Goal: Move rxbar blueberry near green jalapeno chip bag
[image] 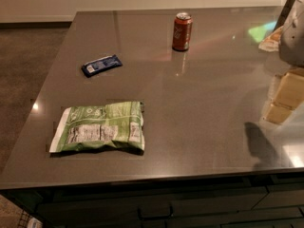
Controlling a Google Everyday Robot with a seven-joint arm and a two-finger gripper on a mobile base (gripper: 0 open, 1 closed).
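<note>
- pincer [293, 32]: at the far right edge of the camera view, in the upper corner, over the right side of the desk [204, 122]; pale grey and cut off by the frame; released or clenched, cannot tell.
- rxbar blueberry [101, 65]: small, dark blue with white lettering, flat on the left rear part of the desk; set at a slant, right end a little farther back; well apart from the pincer.
- green jalapeno chip bag [99, 127]: large, crinkled, green and white, flat near the front left corner of the desk, white nutrition panel facing up; long side roughly along the front edge.
- Between bar and bag: a stretch of bare desk, no touching; bar behind the bag, toward the rear.
- soda can [182, 31]: red-brown, upright, toward the rear middle of the desk, to the right of the bar and apart from it; faintly mirrored in the glossy top just in front.
- Desk top: dark grey-brown, shiny, with light glints.
- tan blocks [286, 93]: pale shapes at the right edge, the pincer's own fingers.
- drawer handle [154, 213]: dark, on the front face below the desk top.
- carpet [26, 65]: brownish, left of the desk.
</note>
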